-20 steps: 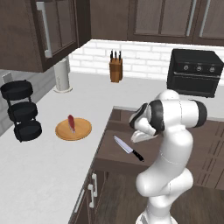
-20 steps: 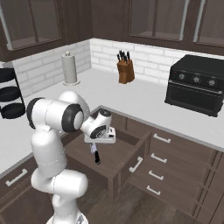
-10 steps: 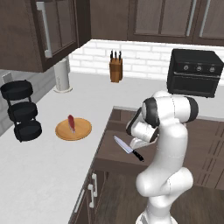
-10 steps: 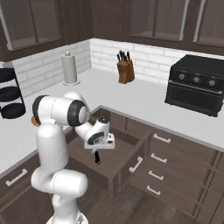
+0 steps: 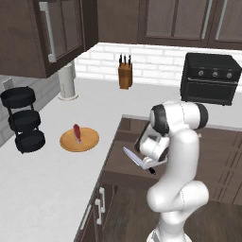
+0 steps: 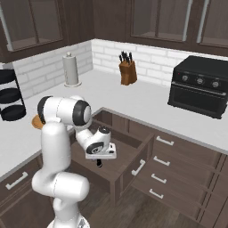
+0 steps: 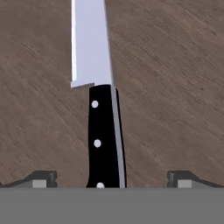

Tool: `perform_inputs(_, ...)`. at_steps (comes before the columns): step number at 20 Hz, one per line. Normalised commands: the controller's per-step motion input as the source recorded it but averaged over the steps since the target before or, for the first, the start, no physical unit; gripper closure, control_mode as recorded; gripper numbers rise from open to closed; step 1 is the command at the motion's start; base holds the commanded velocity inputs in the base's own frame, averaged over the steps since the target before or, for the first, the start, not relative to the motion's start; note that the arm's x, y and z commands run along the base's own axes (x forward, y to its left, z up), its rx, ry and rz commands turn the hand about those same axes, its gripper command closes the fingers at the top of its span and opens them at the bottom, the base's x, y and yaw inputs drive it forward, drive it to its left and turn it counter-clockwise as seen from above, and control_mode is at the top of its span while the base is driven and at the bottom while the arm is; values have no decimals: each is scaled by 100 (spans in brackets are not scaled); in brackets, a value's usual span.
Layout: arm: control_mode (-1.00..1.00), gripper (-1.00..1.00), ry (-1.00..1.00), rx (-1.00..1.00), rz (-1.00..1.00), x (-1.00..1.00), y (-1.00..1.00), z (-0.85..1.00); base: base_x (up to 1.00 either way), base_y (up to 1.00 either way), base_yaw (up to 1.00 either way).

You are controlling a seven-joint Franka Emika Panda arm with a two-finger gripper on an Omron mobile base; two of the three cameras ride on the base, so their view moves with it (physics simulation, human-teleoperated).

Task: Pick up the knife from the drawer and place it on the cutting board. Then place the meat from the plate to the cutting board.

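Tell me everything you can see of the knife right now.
The knife is a chef's knife with a pale silver blade and a black handle bearing three light rivets and a thin steel strip along one edge. It lies flat on the brown wooden floor of the open drawer. In the hand view the handle sits between the fingertips of the open gripper, which are apart from it on both sides.

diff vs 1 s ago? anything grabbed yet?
The gripper has come down into the open drawer, closer to the knife. Its fingers stand wide on either side of the black handle; nothing is grabbed yet. Unchanged: the knife lies flat on the drawer floor, the meat is on the plate, and the base has not moved.
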Motion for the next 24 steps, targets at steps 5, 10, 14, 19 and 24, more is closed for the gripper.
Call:
perform_inputs(5,-100,-100,0,-5,0,0,7,-30,0,0,0)
perform_inputs(10,-100,-100,0,0,0,0,0,-27,0,0,0)
perform_inputs(14,-100,100,0,0,0,0,0,-24,0,0,0)
perform_inputs(19,-100,100,0,0,0,0,-4,-2,0,0,0)
perform_inputs(24,-100,100,0,0,1,0,-24,35,0,0,0)
